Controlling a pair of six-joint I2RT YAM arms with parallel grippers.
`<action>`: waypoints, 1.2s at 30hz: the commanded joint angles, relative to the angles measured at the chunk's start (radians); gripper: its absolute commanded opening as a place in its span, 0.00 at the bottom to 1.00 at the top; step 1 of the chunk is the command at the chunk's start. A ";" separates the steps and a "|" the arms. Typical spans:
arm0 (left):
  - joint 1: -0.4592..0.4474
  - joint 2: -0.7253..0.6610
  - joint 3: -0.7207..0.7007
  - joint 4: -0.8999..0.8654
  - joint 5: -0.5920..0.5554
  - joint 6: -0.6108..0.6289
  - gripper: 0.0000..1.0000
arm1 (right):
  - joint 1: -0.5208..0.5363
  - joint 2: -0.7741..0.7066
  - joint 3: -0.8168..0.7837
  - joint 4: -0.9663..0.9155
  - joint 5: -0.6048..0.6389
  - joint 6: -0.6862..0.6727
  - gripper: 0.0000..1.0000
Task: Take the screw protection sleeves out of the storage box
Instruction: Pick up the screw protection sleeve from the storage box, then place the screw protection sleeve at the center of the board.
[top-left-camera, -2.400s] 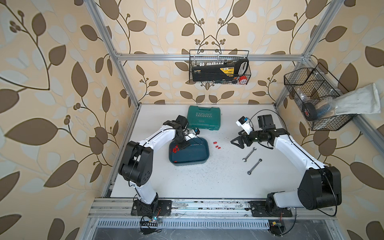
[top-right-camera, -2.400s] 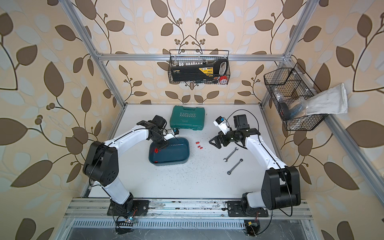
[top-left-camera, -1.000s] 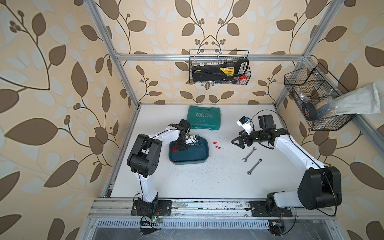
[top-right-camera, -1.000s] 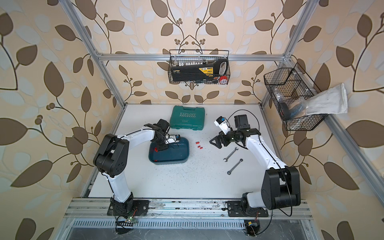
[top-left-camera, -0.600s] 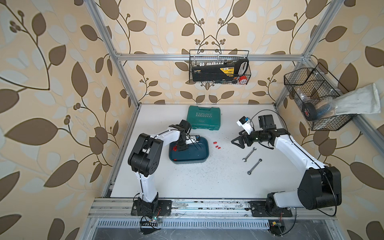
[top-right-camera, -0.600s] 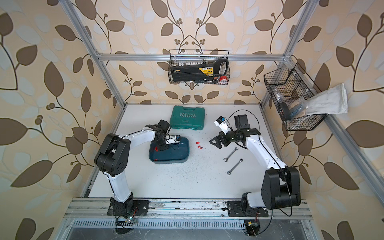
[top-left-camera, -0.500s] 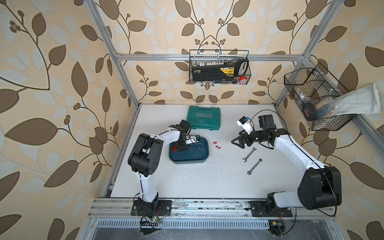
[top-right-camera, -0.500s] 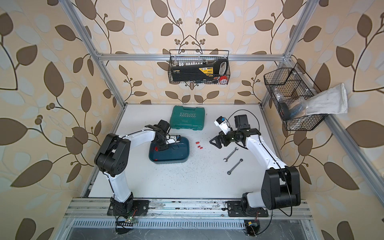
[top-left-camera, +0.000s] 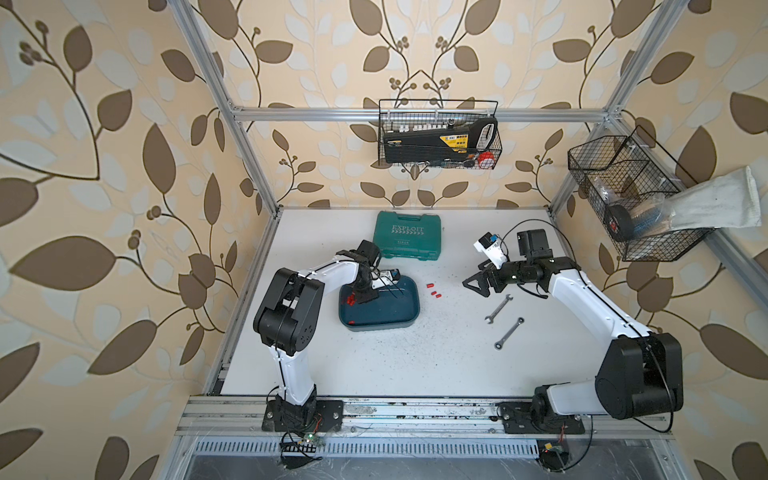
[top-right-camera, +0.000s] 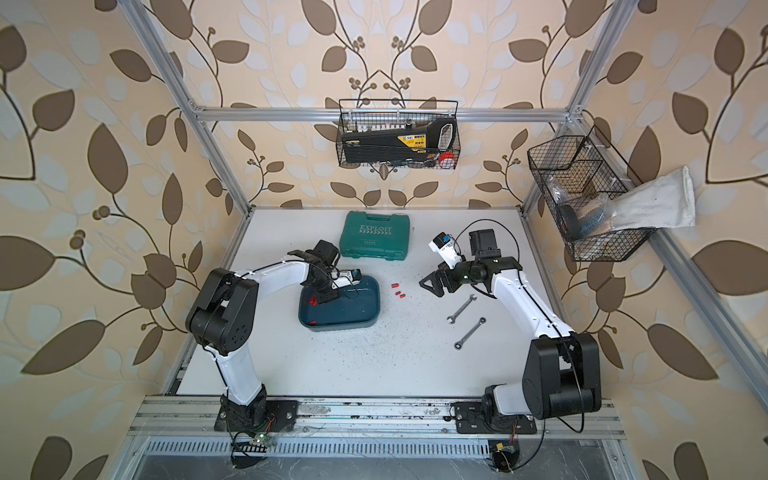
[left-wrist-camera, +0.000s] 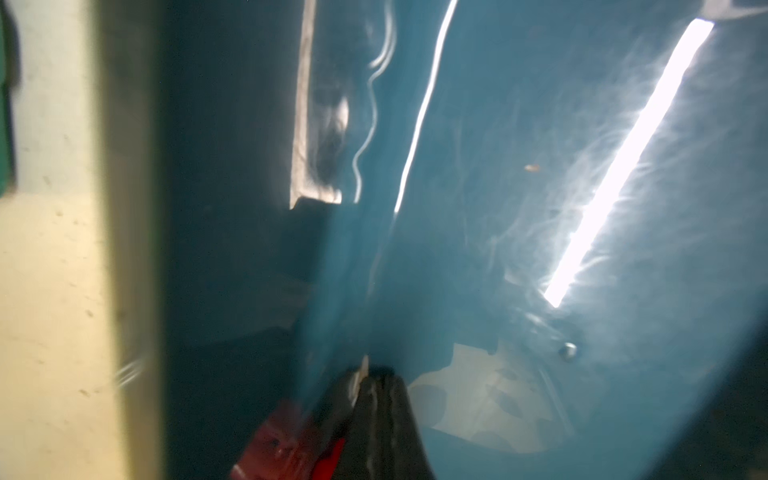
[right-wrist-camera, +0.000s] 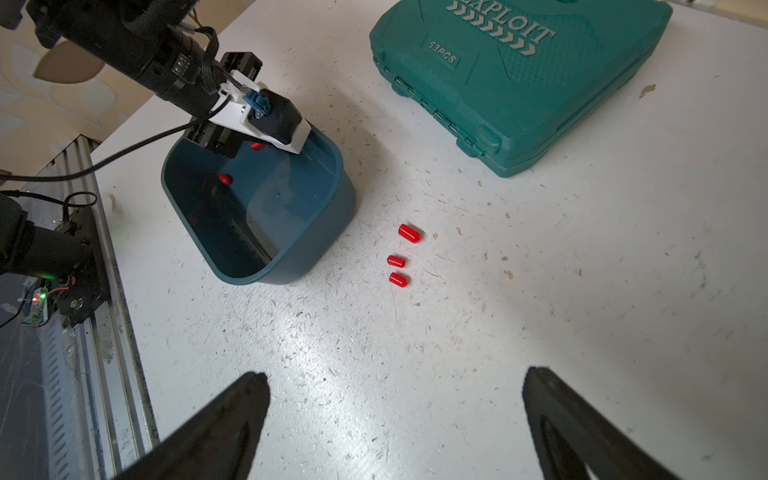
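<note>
Here, left tool (left-wrist-camera: 371, 376) pressed together beside sleeves (top-left-camera: 352, 300) in storage box (top-left-camera: 390, 311); right tool (right-wrist-camera: 394, 374) spread

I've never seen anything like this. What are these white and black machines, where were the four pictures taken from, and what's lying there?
Two robot arms, mounted at a white table, each ending in a two-fingered gripper. Two pictures look down from above; two come from cameras on the wrists. The left gripper is shut inside the blue box, beside red sleeves; whether it pinches one is unclear. The right gripper hangs open, empty. Three sleeves lie on the table, plus a green case and two wrenches.
</note>
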 joint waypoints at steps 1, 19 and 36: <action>0.001 -0.076 0.004 -0.071 0.075 -0.040 0.00 | -0.002 -0.017 -0.017 -0.008 -0.023 0.003 0.99; -0.015 -0.140 0.283 -0.286 0.479 -0.222 0.00 | -0.011 -0.023 -0.017 -0.004 -0.016 0.006 0.99; -0.228 0.271 0.654 -0.205 0.457 -0.336 0.00 | -0.209 -0.105 -0.033 0.057 0.083 0.127 0.99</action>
